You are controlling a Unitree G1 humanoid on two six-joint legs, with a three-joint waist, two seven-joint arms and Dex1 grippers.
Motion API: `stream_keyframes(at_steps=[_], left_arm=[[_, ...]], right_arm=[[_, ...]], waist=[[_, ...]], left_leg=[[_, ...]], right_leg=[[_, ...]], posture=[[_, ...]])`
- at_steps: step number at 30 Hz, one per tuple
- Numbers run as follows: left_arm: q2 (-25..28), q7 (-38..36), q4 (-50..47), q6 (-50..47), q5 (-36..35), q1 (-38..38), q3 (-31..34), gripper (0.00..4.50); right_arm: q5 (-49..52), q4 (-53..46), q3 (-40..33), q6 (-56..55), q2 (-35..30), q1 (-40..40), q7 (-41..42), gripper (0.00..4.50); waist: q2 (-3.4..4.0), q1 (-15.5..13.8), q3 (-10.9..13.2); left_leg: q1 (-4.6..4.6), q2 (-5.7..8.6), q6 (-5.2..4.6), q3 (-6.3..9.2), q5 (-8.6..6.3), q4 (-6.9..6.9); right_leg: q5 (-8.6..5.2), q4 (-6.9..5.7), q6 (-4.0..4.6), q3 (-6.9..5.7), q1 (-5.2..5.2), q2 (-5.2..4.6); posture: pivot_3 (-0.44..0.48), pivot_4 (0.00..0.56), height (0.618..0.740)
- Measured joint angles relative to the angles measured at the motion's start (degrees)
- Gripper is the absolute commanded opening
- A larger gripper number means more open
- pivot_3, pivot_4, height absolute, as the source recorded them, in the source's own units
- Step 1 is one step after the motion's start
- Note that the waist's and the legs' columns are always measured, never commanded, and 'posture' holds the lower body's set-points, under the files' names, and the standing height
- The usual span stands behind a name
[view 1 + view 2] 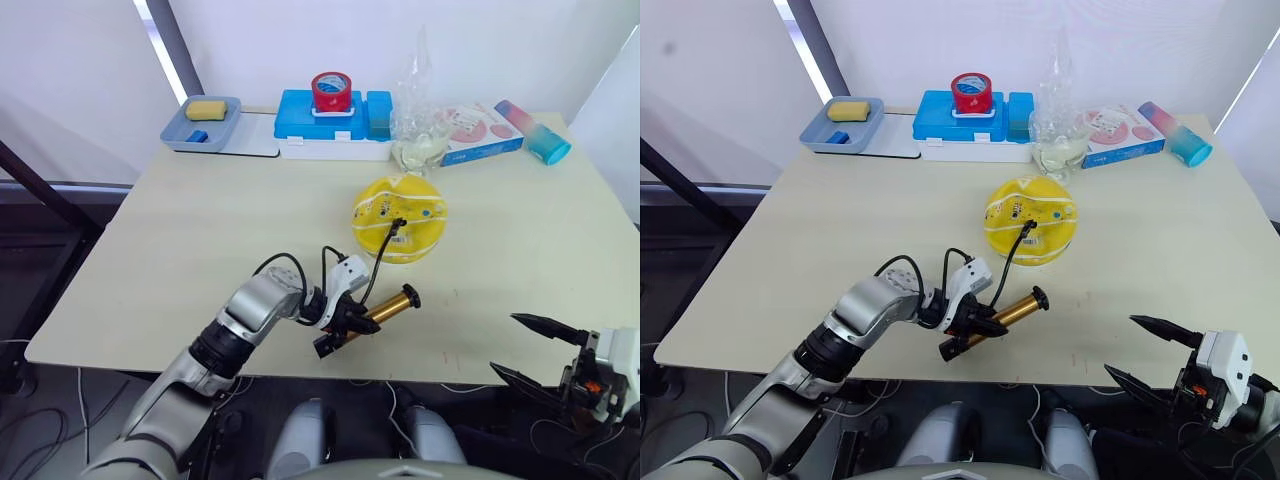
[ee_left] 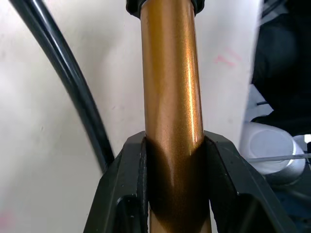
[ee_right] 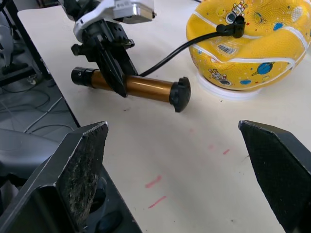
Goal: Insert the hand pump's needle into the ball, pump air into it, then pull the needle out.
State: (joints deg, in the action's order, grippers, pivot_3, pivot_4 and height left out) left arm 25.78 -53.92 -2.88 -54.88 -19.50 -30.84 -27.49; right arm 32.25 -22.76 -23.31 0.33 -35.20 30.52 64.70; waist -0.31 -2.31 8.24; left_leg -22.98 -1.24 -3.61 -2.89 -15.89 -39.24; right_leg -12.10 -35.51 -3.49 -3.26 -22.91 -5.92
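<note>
It looks like a lab or test room: a plain beige table [image 1: 200, 250] against bare white walls, with loose cables [image 1: 40, 420] on the floor and a blue storage box [image 1: 330, 125] at the far edge.

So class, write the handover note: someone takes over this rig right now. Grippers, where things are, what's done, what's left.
Left gripper: shut on the pump, held near the table's front edge.
Right gripper: open, holding nothing, off the front right corner.
Ball: on the table beyond the pump; the hose runs up to it, its fitting sitting on top of the ball, so the needle looks inserted.
Left: pump air, then pull the needle out.
</note>
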Motion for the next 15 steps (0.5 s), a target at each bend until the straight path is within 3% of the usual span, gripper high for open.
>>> stream_keyframes(at_steps=[15], left_arm=[[-2.9, -10.5, 5.6, 27.3, 0.1, 5.7, 4.2, 1.08]], right_arm=[[3.0, -1.9, 0.0, 1.8, 0.0, -1.0, -1.7, 4.5]], waist=[[-0.02, 0.0, 0.0]], left_leg=[[-0.01, 0.0, 0.0, -0.02, 0.0, 0.0]], right_leg=[[0.0, 0.02, 0.01, -0.03, -0.01, 0.0]], posture=[[0.0, 0.15, 0.737]])
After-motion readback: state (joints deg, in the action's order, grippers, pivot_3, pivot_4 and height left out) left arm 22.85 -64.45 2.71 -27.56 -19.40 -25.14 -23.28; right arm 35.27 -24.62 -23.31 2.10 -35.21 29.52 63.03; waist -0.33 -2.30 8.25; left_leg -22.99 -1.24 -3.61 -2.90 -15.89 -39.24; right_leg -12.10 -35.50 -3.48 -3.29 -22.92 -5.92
